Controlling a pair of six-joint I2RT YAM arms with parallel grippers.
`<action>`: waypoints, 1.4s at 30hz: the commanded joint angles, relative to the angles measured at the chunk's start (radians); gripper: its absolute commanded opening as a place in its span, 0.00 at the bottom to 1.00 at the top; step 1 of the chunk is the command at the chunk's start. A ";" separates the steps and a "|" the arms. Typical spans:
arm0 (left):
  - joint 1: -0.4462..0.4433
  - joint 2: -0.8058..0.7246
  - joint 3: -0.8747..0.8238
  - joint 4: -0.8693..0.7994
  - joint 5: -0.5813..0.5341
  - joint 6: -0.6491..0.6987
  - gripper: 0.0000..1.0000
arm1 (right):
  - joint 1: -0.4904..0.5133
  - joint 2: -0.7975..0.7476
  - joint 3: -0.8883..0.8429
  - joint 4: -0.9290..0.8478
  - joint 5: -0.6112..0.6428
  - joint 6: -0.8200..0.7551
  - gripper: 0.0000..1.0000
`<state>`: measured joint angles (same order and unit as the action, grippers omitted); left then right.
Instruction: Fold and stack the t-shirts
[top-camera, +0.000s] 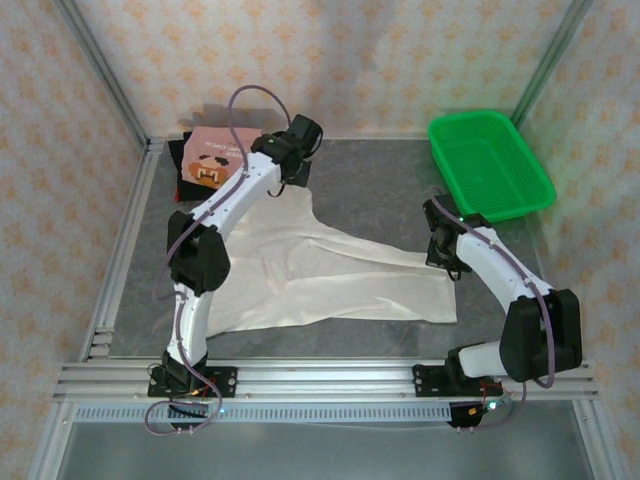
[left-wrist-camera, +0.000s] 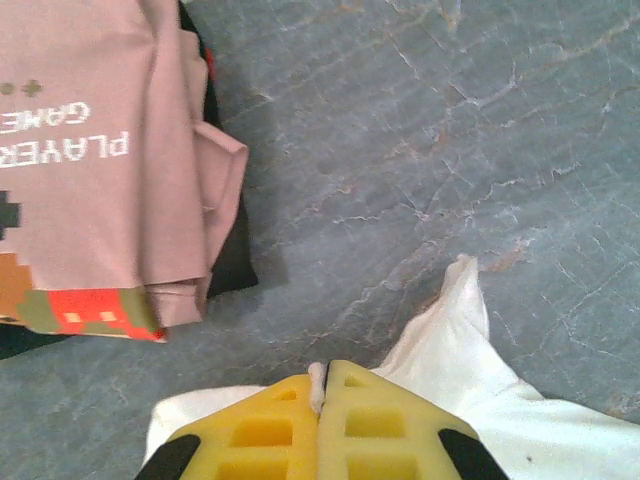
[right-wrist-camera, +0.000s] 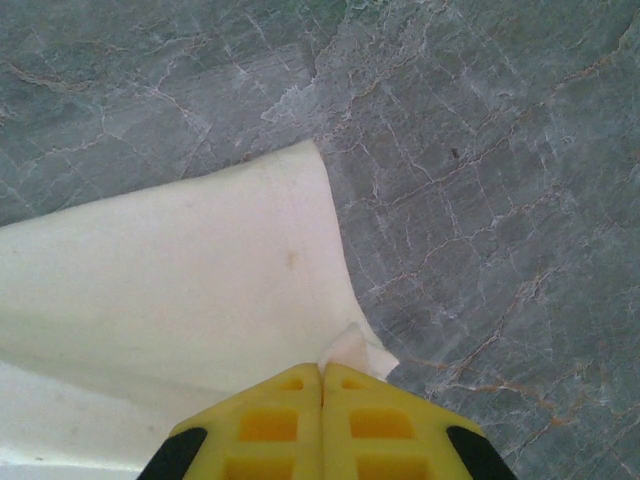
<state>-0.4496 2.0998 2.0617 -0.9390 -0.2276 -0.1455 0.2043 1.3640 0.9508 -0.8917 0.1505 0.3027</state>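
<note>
Off-white t-shirt (top-camera: 330, 280): spread flat, mid bench (top-camera: 400, 190).
Left claw (left-wrist-camera: 322, 385): clamped on shirt's far tip.
Right claw (right-wrist-camera: 322, 375): clamped on shirt's right corner.
Pink t-shirt (top-camera: 215, 160): folded, far-left corner, atop black t-shirt (left-wrist-camera: 235, 260).
Green basket (top-camera: 490, 165): far-right corner.

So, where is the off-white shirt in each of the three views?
Top external: the off-white shirt lies spread across the middle of the table.
Left wrist: the shirt is at the bottom edge, a corner pinched in the left gripper, right of the pink shirt.
Right wrist: the shirt is at the left and bottom, a corner pinched in the right gripper.
Shared landmark: the grey marbled table under it.
</note>
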 joint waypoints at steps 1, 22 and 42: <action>0.005 -0.036 -0.067 0.008 -0.051 -0.038 0.01 | 0.006 0.006 0.008 -0.030 0.031 0.015 0.00; 0.081 -0.231 -0.213 0.060 -0.081 -0.053 0.00 | -0.073 0.223 0.310 0.035 0.032 -0.088 0.00; 0.166 -0.292 -0.231 0.080 -0.072 -0.017 0.00 | -0.137 0.507 0.603 0.070 0.106 -0.261 0.00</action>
<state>-0.2932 1.8370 1.8297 -0.8700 -0.2737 -0.1818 0.0772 1.8549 1.5070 -0.8295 0.2039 0.0727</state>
